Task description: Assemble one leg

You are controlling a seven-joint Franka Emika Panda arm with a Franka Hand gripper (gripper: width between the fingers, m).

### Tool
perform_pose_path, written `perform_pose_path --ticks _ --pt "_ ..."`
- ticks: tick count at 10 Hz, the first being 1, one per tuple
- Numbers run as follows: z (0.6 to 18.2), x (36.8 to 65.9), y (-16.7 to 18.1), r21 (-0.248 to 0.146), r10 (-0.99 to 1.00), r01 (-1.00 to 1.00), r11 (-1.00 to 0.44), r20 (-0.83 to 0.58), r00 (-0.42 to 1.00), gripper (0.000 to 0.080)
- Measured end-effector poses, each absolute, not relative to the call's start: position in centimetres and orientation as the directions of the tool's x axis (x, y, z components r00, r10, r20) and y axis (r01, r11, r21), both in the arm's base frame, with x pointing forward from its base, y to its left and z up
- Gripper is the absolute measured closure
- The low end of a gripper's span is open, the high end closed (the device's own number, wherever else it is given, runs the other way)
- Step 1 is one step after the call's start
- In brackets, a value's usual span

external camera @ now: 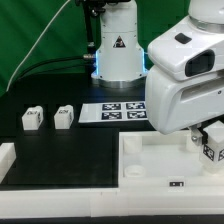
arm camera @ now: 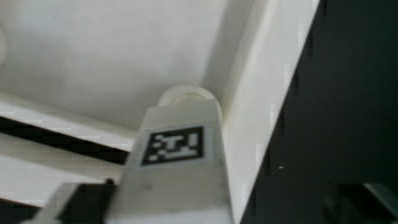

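My gripper (external camera: 207,138) is open and closing around a leg (external camera: 211,150), a small white block with a black-and-white tag, which stands in the exterior view's right part of the large white tray-like part (external camera: 150,165). In the wrist view the leg (arm camera: 178,145) runs out from between the dark fingers (arm camera: 80,205), and its rounded end lies close to the tray's raised rim (arm camera: 249,70). Two more legs (external camera: 31,119) (external camera: 64,116) stand on the black table at the exterior view's left.
The marker board (external camera: 115,112) lies flat behind the tray, in front of the robot base (external camera: 117,50). A white part (external camera: 6,155) sits at the exterior view's left edge. In the wrist view, black table (arm camera: 356,80) shows beyond the tray's rim.
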State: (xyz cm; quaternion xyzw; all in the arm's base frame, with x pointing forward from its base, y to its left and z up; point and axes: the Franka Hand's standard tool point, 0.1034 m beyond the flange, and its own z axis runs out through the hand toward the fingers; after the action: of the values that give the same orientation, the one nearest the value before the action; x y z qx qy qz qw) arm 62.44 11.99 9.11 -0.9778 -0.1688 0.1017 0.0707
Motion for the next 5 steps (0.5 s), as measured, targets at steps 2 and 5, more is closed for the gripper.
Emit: perform_pose_path --ticks 2,5 --pt "9.1 62.45 11.89 -0.171 0.344 0.316 -0.933 -0.175 0.922 0.0395" --pt "9.1 62.48 11.77 -0.171 0.342 0.314 -0.934 -0.175 0.923 0.0502"
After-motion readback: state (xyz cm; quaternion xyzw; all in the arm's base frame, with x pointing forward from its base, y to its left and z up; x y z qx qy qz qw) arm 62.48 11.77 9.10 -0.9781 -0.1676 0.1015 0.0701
